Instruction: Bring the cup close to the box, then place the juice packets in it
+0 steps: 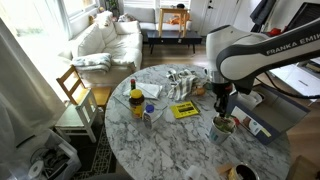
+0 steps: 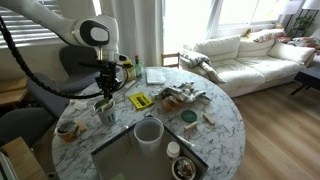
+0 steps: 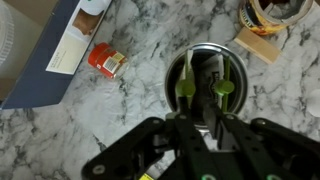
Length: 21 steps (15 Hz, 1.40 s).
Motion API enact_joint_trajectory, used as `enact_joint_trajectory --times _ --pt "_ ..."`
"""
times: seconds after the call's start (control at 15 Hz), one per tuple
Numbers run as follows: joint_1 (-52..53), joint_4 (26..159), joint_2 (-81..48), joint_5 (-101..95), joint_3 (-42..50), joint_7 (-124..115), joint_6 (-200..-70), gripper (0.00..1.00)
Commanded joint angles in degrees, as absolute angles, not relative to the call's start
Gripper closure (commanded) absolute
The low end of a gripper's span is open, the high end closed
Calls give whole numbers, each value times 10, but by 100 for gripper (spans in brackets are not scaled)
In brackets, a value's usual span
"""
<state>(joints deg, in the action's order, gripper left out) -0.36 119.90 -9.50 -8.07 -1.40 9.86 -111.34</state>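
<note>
pincer spread apart, poised right at the mouth of the cup, near the table edge on the arm's side, just beside the box. could easily pinch only thin rim and tip it, or shove it into a box flap. slippery-looking metal too.

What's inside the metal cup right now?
In the wrist view, the gripper reaches into or over the cup; its inside looks dark, a white printed paper or packet shows. The fingers hide much of the bottom.
</note>
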Motion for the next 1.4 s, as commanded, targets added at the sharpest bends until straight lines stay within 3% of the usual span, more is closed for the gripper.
enact_joint_trajectory --times 0.0,0.33,0.4,0.93,1.33 --pt "-3 1178 -79 -54 -14 100 -1079 43" --pt "-4 1145 -49 -37 -11 98 -1023 5" --pt "-6 1135 -43 -31 -9 106 -1006 1" --pt "-37 1049 -12 49 22 272 -804 0" --pt "-41 1036 -9 68 31 270 -810 0"
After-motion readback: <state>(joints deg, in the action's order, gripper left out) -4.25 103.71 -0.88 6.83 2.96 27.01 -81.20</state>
